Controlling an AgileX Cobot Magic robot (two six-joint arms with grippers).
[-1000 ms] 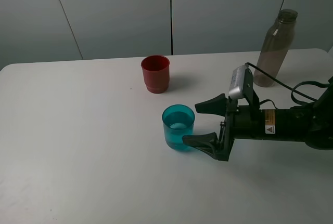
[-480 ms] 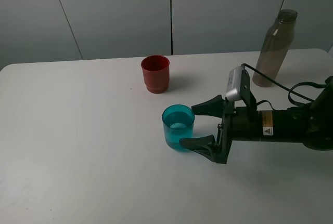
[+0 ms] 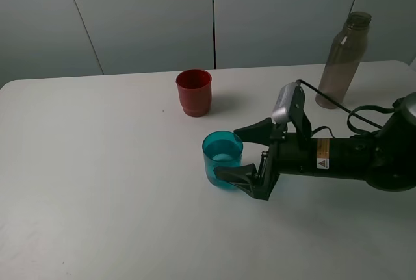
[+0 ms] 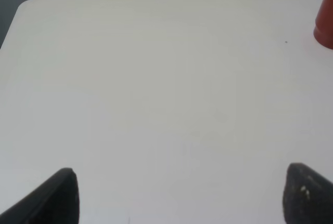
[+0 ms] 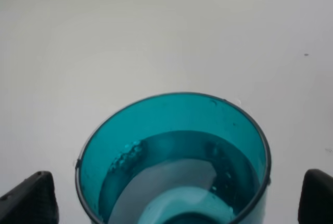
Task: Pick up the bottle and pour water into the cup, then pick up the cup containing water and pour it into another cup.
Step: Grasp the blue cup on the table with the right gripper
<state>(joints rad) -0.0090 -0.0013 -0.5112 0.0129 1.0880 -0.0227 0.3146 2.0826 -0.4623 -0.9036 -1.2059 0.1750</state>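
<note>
Exterior high view, with both wrist views. The teal cup [image 3: 222, 158], part-filled with water and with small bubbles at the waterline in the right wrist view, stands upright near the middle of the white tabletop [image 3: 97, 163]. The red cup [image 3: 194, 91] stands upright at 11 o'clock from it, apart, with bare tabletop between the two. The bottle [image 3: 343, 59], uncapped and upright, stands well apart at 2 o'clock, near the far edge and in front of the grey wall panels [image 3: 149, 13]. The right claw [image 3: 229, 152] reaches in from 3 o'clock, released and spread wide, one finger on each side of the teal cup; whether the nearer finger touches the cup wall cannot be told. The wrist camera [image 3: 288, 104] and its black cable [image 3: 331, 101] rise above the arm and cross in front of the bottle's base. The left claw [image 4: 177, 195] is likewise released, its fingers wide apart above bare tabletop, with the red cup at the edge of its view. Compared with one second earlier, the right claw has advanced toward 9 o'clock: its tips then stood just short of the teal cup and now flank it. Both cups and the bottle keep their places.
</note>
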